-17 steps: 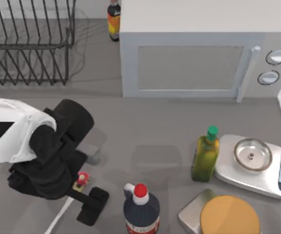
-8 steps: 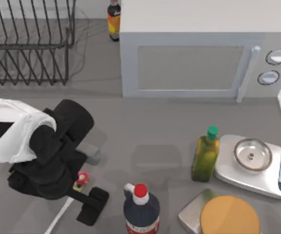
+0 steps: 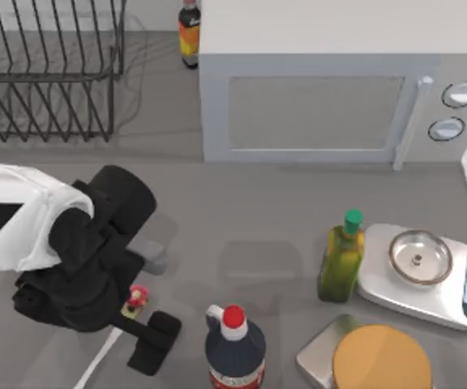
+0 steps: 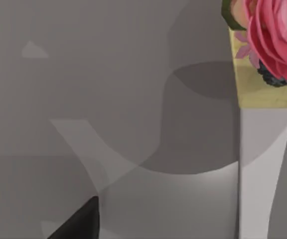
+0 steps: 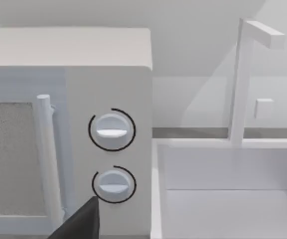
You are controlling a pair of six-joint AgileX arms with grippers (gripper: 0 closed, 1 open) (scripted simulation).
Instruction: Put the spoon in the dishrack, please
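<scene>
The spoon (image 3: 101,355) lies on the grey table near the front left, its white handle slanting to the red-and-yellow knob (image 3: 136,298). My left gripper (image 3: 146,301) hangs low over that knob end, open, with one black finger (image 3: 154,340) on the near side of the handle and nothing gripped. The left wrist view shows the handle (image 4: 263,174) and knob (image 4: 270,40) close up, apart from a dark fingertip (image 4: 78,221). The dishrack (image 3: 47,81) stands at the back left, well behind the arm. My right arm is parked at the right, its camera facing the microwave's dials (image 5: 111,130).
A microwave (image 3: 314,105) fills the back middle, with a sauce bottle (image 3: 188,32) beside it. A dark red-capped bottle (image 3: 233,348) stands close to the right of my left gripper. Farther right are a green-capped oil bottle (image 3: 343,259), a kitchen scale (image 3: 448,292) and an orange disc (image 3: 379,356).
</scene>
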